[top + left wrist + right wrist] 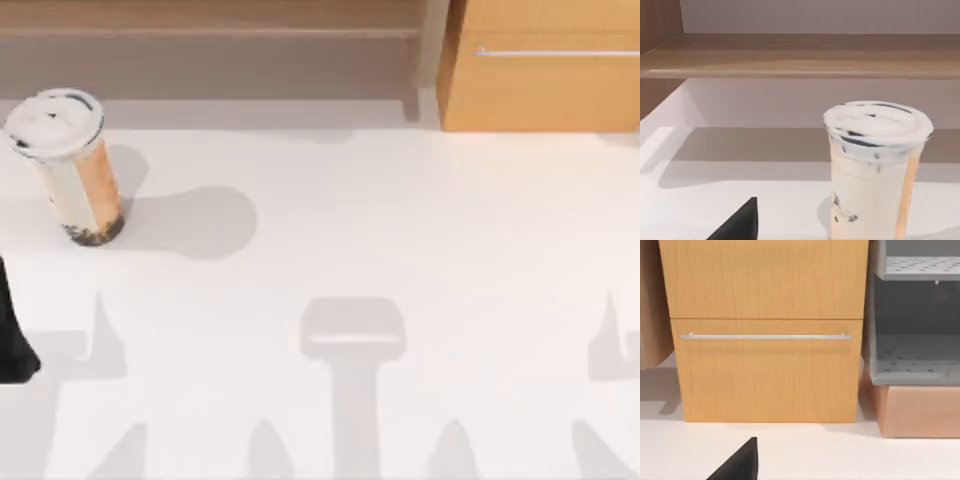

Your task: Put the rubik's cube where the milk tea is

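Milk tea (70, 165): upright at counter (400, 220) far left, lid on, creamy drink, dark pearls at base. Open counter stretches rightward. Left arm (12, 340) at left edge; pincer state cannot tell.

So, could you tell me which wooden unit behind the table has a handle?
The light cabinet at the right: a silver bar handle crosses its front; the darker shelf has none.

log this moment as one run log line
milk tea upright, table far left | drawer cabinet far right | left arm at left edge | cube not placed
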`<state>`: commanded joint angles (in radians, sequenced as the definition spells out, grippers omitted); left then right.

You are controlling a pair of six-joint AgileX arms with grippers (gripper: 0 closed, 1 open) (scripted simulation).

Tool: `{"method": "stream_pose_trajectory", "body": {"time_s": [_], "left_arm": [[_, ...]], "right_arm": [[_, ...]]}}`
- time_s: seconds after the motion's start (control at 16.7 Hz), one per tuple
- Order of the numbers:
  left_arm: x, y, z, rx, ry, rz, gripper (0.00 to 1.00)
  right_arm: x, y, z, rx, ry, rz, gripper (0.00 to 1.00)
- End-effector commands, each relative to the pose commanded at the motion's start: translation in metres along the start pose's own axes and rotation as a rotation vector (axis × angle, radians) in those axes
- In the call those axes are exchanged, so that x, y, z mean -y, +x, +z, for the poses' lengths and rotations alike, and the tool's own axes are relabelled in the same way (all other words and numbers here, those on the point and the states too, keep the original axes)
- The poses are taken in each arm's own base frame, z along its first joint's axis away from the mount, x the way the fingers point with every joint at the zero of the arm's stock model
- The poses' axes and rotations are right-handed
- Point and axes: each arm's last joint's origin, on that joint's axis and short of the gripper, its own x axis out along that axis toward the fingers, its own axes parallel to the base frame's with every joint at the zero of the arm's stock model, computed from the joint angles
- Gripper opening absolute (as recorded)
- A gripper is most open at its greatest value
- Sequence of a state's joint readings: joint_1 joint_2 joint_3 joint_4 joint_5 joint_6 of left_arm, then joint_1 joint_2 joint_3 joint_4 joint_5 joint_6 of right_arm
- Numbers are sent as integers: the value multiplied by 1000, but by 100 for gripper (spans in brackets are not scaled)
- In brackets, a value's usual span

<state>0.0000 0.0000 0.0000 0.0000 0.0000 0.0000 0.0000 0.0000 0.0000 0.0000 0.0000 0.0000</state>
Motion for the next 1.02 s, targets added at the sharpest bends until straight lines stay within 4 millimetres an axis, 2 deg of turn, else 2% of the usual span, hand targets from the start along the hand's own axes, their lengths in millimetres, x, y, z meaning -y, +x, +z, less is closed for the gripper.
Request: {"method": "stream_pose_trajectory", "body": {"time_s": [0.18,0.3,0.48,0.6,0.78,0.9,1.02], "left_arm": [[0,0,3,1,1,-2,100],[2,1,17,6,4,-10,100],[6,7,56,9,10,-29,100],[10,20,89,3,14,-42,100],[22,57,143,-3,17,-60,100],[34,91,176,0,17,-66,100],[50,131,201,1,16,-65,100]], "right_arm": [[0,0,0,0,0,0,100],[0,0,0,0,0,0,100],[0,0,0,0,0,0,100],[0,0,0,0,0,0,100],[0,0,0,0,0,0,100],[0,0,0,0,0,0,100],[0,0,0,0,0,0,100]]}}
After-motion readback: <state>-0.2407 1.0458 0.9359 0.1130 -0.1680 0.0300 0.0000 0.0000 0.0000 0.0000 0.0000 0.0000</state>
